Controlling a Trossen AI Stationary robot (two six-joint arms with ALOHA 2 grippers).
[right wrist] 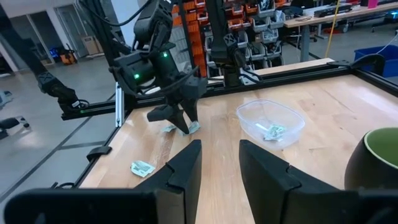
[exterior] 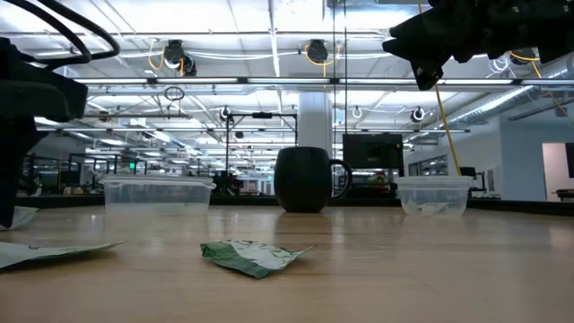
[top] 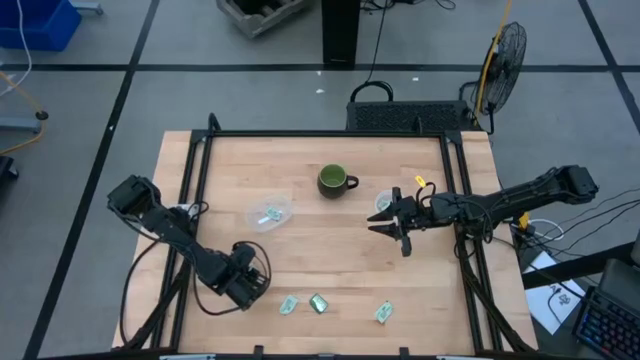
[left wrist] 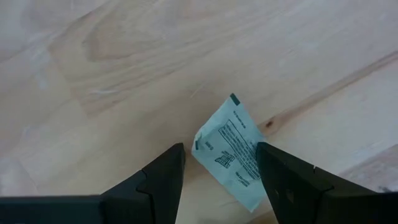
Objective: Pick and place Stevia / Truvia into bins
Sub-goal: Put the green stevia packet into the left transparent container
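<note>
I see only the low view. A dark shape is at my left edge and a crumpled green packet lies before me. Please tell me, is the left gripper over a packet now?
Observer: Yes. In the left wrist view the left gripper is open, and a pale green packet lies flat on the wood between its fingers.
Operator: Is the left bin empty?
Observer: No. The high view shows another packet inside the left bin.
Operator: Does the right gripper carry something?
Observer: No. The right wrist view shows the right gripper open with nothing between its fingers. From above, it hangs beside the right bin, near the mug.
</note>
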